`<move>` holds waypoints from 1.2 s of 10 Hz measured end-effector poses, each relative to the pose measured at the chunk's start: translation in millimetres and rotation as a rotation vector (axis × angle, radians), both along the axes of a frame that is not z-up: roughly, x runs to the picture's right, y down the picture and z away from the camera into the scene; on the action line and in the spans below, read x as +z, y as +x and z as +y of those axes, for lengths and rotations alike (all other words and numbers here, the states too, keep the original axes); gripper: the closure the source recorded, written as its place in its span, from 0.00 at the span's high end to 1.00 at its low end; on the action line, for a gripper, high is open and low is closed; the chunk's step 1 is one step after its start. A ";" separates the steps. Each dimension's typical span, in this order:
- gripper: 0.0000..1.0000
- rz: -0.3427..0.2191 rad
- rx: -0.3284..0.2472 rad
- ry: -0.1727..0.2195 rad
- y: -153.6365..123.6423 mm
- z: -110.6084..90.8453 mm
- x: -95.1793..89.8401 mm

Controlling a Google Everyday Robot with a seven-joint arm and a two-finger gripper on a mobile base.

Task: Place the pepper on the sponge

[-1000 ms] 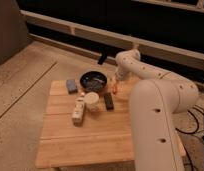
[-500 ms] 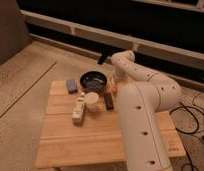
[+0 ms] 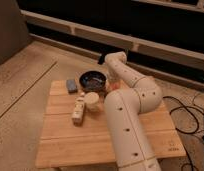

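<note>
The sponge [image 3: 71, 85], a small blue-grey pad, lies at the table's far left, left of the dark round pan [image 3: 93, 80]. The white arm bends over the table's far edge, and its gripper [image 3: 111, 88] hangs down just right of the pan. A small orange-red bit, the pepper [image 3: 115, 87], shows right at the gripper, partly hidden by it. I cannot tell whether the pepper is held. The pan lies between the gripper and the sponge.
A white bottle [image 3: 78, 110] lies on its side on the wooden table [image 3: 80, 145], with a pale cup [image 3: 93, 101] beside it in front of the pan. The thick arm [image 3: 127, 130] covers the table's middle right. Cables lie on the floor at the right.
The arm has swung in over the table and the gripper has come down to the pepper beside the pan. The arm now hides the table's middle right.
</note>
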State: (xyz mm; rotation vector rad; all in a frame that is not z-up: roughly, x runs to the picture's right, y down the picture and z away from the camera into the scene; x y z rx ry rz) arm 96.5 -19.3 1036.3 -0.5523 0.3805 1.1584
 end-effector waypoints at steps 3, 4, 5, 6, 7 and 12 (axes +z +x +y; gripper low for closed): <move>0.03 0.035 -0.006 -0.001 12.3 2.1 1.6; 0.00 0.068 0.010 -0.010 22.1 4.4 -0.6; 0.00 0.102 0.028 -0.001 32.6 -1.6 -6.1; 0.00 0.124 0.037 0.015 39.8 -9.3 -10.6; 0.00 0.157 0.051 0.076 51.1 -35.1 -22.2; 0.00 0.014 -0.054 0.300 -0.9 -117.7 -67.3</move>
